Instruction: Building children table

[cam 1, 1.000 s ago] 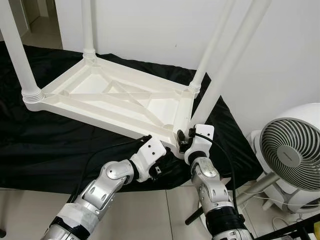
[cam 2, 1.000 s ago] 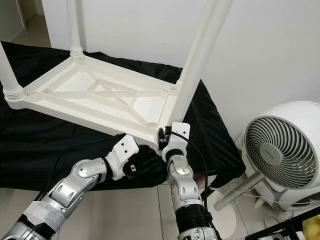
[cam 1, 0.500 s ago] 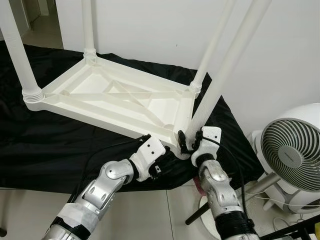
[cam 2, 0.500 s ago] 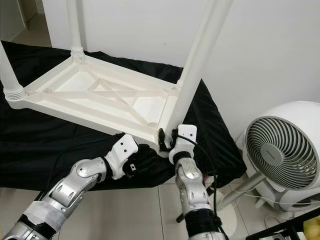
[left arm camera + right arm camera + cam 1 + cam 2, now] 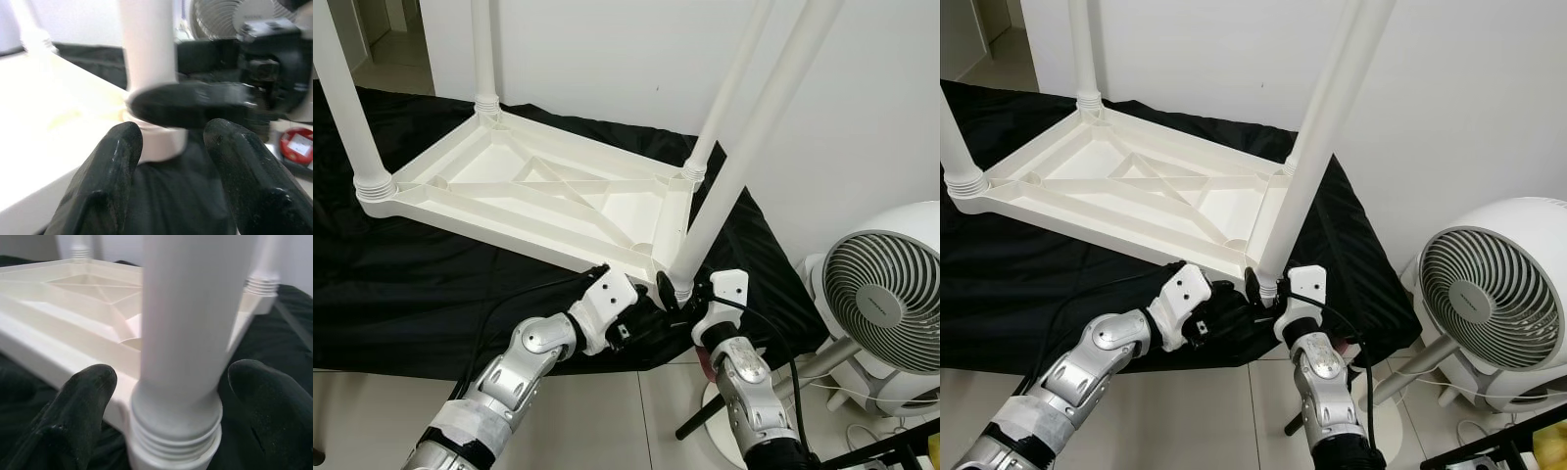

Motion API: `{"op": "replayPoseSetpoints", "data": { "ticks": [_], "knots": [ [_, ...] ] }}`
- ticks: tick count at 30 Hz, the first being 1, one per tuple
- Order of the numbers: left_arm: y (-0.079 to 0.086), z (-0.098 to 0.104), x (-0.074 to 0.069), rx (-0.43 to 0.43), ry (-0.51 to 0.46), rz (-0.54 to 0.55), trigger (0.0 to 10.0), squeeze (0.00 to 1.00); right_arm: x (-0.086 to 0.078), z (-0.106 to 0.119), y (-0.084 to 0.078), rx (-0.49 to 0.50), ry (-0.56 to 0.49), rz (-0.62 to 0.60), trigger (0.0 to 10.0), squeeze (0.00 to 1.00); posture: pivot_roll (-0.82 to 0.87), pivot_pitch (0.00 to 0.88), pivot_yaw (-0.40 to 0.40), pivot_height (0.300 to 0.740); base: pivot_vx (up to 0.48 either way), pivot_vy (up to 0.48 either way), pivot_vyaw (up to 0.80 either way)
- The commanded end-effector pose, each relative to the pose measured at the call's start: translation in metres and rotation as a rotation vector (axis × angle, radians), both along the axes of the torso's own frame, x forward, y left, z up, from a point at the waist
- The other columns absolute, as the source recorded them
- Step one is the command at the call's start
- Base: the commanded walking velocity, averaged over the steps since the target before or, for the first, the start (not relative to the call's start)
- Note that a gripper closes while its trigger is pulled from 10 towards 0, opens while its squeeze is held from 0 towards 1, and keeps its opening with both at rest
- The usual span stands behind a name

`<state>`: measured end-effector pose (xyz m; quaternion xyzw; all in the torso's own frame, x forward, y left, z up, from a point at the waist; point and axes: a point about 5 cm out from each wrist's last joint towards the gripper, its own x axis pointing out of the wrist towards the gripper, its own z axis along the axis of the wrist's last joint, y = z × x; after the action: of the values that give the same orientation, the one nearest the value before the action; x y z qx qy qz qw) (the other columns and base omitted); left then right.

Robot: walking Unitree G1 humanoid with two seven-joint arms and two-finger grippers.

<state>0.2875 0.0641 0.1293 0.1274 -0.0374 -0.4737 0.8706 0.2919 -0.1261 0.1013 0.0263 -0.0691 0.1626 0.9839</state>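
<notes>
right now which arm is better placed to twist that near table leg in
Right. Its pincer straddles the leg at the threaded base, fingers open either side; the left pincer sits beside it.

i see a plain white table (image 5: 538, 191) with white legs (image 5: 744, 147) on a black cloth (image 5: 401, 284). my silver arms end in black fingers (image 5: 83, 406). the fan (image 5: 886, 304) is white with a grey grille.
</notes>
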Motion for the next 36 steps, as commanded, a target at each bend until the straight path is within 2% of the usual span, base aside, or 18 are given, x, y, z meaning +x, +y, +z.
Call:
{"op": "replayPoseSetpoints", "data": {
  "ticks": [1, 3, 12, 19, 23, 26, 29, 36],
  "knots": [
    [0.005, -0.001, 0.005, -0.043, -0.039, 0.142, 10.0, 0.0, -0.001, 0.0, -0.01, -0.008, -0.024, 0.008, 10.0, 0.0, 0.1, 0.0, -0.167, 0.74, 0.0, 0.0, 0.0],
    [0.006, -0.001, 0.007, -0.076, -0.04, 0.172, 10.0, 0.0, 0.002, -0.002, -0.014, -0.019, -0.033, -0.001, 10.0, 0.0, 0.1, 0.0, -0.167, 0.74, 0.0, 0.0, 0.0],
    [0.01, -0.002, 0.013, -0.114, -0.059, 0.264, 10.0, 0.0, -0.001, -0.012, -0.013, -0.032, -0.021, -0.006, 10.0, 0.0, 0.1, 0.0, -0.176, 0.74, 0.0, 0.0, 0.0],
    [0.016, -0.006, 0.013, -0.134, -0.044, 0.304, 10.0, 0.0, 0.002, -0.007, -0.011, -0.031, -0.041, 0.028, 10.0, 0.0, 0.1, 0.0, -0.17, 0.74, 0.0, 0.0, 0.0],
    [0.017, -0.01, 0.006, -0.11, -0.032, 0.268, 10.0, 0.0, 0.007, 0.0, -0.015, -0.03, -0.058, 0.056, 10.0, 0.0, 0.1, 0.0, -0.168, 0.74, 0.0, 0.0, 0.0],
    [0.009, -0.013, -0.006, -0.042, -0.041, 0.164, 10.0, 0.0, 0.015, 0.007, -0.019, -0.034, -0.037, 0.121, 10.0, 0.0, 0.11, 0.0, -0.173, 0.74, 0.0, 0.0, 0.0],
    [0.006, -0.014, -0.009, -0.038, -0.032, 0.132, 10.0, 0.0, 0.018, 0.009, -0.019, -0.042, -0.035, 0.137, 10.0, 0.0, 0.11, 0.0, -0.173, 0.74, 0.0, 0.0, 0.0],
    [-0.001, -0.014, -0.017, -0.023, -0.017, 0.041, 10.0, 0.0, 0.029, 0.015, -0.019, -0.115, -0.017, 0.258, 10.0, 0.0, 0.11, 0.0, -0.175, 0.74, 0.0, 0.0, 0.0]
  ]
}}
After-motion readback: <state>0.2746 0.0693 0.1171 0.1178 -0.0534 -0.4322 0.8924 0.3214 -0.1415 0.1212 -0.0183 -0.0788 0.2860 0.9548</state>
